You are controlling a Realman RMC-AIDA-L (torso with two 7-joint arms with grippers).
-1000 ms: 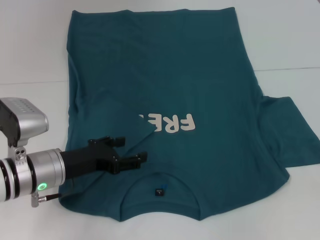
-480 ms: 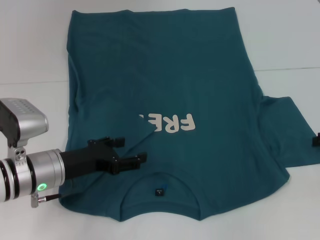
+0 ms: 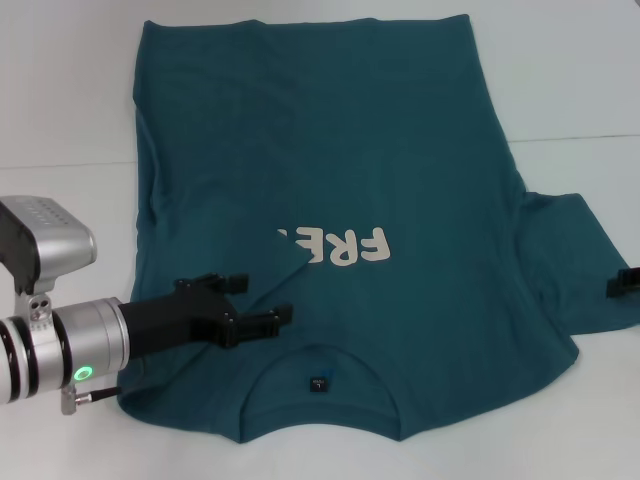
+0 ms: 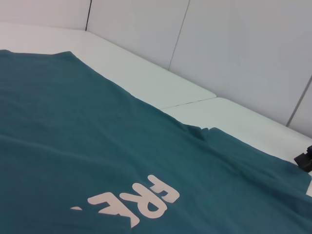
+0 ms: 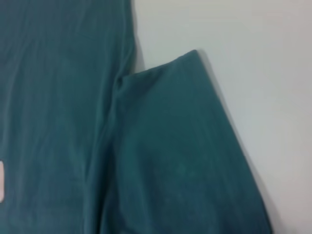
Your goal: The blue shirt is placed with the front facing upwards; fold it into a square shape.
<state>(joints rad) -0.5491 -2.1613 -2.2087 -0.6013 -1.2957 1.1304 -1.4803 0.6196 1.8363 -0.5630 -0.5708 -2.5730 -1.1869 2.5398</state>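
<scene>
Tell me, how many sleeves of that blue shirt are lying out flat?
1. On the blue shirt, only the sleeve on the robot's right lies spread flat. The other sleeve is folded in over the print, near the left pincer.

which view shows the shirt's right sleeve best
The right wrist view: the blue shirt's right sleeve fills it, lying flat and unfolded. The head view shows it small at the edge; the left wrist view shows only a distant part.

Cream print on the blue shirt (image 3: 330, 200) chest — legible letters "FRE", seen inverted, remainder hidden under a fabric fold.
</scene>
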